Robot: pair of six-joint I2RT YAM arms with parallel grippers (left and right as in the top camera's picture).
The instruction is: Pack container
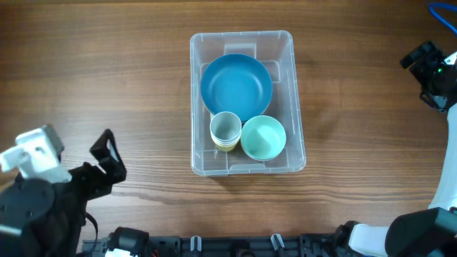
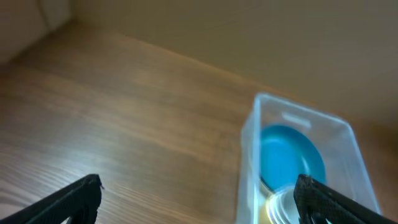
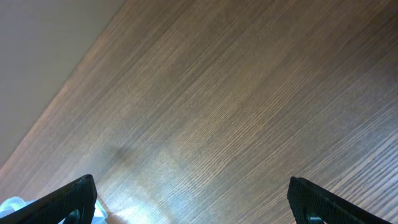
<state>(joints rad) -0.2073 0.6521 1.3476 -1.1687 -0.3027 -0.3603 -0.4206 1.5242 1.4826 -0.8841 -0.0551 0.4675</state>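
Note:
The clear plastic container stands at the table's middle. Inside lie a big blue bowl at the far end, a yellow cup stack and a mint green bowl at the near end. My left gripper is open and empty at the near left, well away from the container. In the left wrist view the container with the blue bowl shows to the right, between my open fingers. My right gripper is at the far right edge, open and empty over bare wood.
The wooden table spreads to both sides of the container. The arm bases sit along the near edge. A pale wall shows beyond the table in the wrist views.

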